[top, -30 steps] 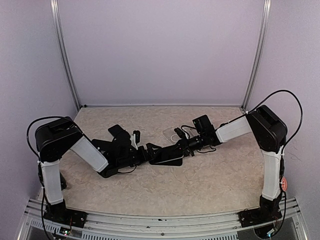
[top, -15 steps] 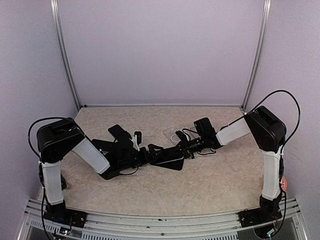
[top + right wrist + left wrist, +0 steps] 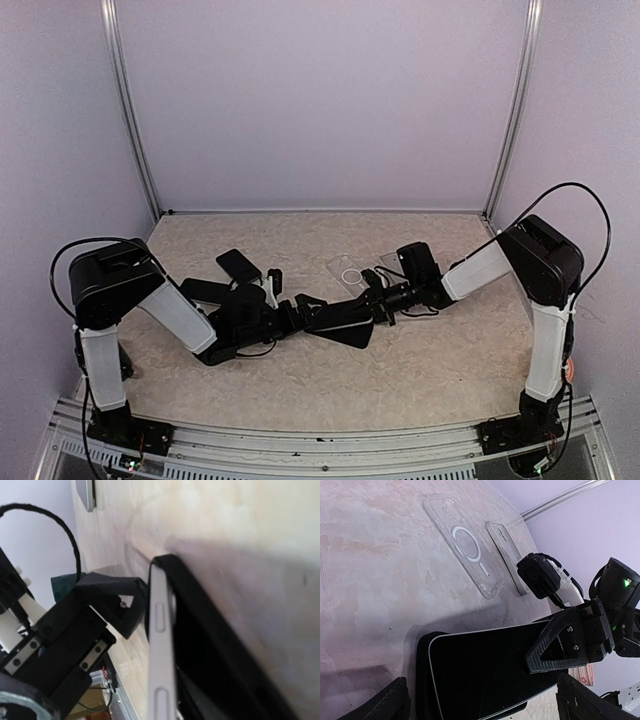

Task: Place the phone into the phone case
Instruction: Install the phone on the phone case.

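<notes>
One black phone [image 3: 340, 321] sits clenched by its edge in the right gripper [image 3: 377, 303], tilted over the table [image 3: 430, 375]. The left gripper [image 3: 303, 308] stands released, jaws wide around the phone's other end. The clear phone case [image 3: 350, 271] lies flat just beyond.

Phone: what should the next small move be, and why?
Probably the phone should be pressed the rest of the way into the black case. That claw is shut on the phone, which sits partly in the black case, and the case is around the phone's edge, under the phone. The left claw stands open around the phone's other end, gripping nothing, so it should not hinder the move.
</notes>
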`<state>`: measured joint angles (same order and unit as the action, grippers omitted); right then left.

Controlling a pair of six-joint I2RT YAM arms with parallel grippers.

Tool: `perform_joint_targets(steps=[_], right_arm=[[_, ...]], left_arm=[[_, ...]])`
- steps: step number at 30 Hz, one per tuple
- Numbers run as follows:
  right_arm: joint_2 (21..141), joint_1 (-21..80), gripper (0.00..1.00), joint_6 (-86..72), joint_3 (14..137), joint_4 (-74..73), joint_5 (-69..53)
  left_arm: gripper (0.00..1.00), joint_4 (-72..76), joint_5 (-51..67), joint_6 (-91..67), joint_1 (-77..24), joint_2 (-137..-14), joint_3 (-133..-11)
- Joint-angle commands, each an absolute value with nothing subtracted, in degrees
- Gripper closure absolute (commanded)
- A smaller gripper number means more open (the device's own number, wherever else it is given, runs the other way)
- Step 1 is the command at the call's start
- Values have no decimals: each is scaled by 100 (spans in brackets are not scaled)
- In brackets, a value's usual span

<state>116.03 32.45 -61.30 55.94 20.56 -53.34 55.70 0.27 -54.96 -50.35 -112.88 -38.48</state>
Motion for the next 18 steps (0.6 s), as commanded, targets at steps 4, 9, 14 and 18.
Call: perform_joint_targets(steps=[4, 9, 14, 18], right_arm=[[11228, 3234, 100, -6758, 5125, 2438, -5041], [11197, 3268, 100, -6860, 5039, 2552, -4896], [11218, 3319, 100, -7017, 4987, 2801, -4844], [11294, 3401, 100, -7158, 4968, 3052, -4832]], left_arm=[[1, 5632, 131, -5586, -5177, -11362, -3756], [1, 5716, 278, -5592, -5266, -11473, -3860], [1, 5715, 390, -5556, -5333, -11493, -3919], [1, 5736, 462, -5552, -5374, -11525, -3954]])
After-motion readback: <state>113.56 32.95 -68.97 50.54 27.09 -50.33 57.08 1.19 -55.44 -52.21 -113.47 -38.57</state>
